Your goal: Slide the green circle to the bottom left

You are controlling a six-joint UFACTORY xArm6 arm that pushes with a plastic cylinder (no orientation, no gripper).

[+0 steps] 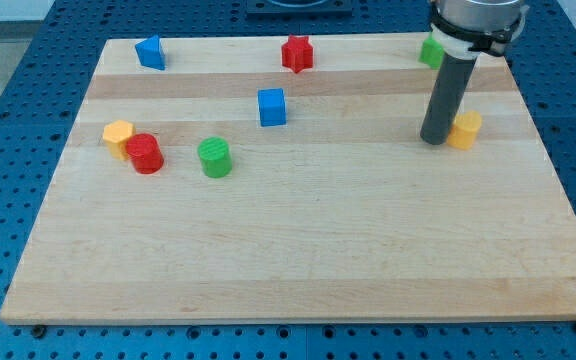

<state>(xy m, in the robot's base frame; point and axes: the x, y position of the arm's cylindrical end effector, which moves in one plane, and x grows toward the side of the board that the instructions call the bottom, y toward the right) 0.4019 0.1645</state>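
Nearest on the bench [298, 270]: green circle [214, 157] left of centre, beside red cylinder [146, 153] touching orange block [118, 135]. Farther: blue cube [272, 106]; my tip [434, 139] just left of yellow block [464, 130]. Farthest: blue block [150, 52], red star [297, 53], green block [430, 51]. No jaws: bare rod.

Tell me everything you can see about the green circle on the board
The green circle is a short, solid-looking cylinder, bright green, probably plastic, standing upright on its flat base on the wooden board. It sits left of centre, slightly above the middle. The red cylinder is its nearest neighbour on the view's left, with a clear gap between them; nothing touches it. My tip is far away on the view's right, beside a yellow block.
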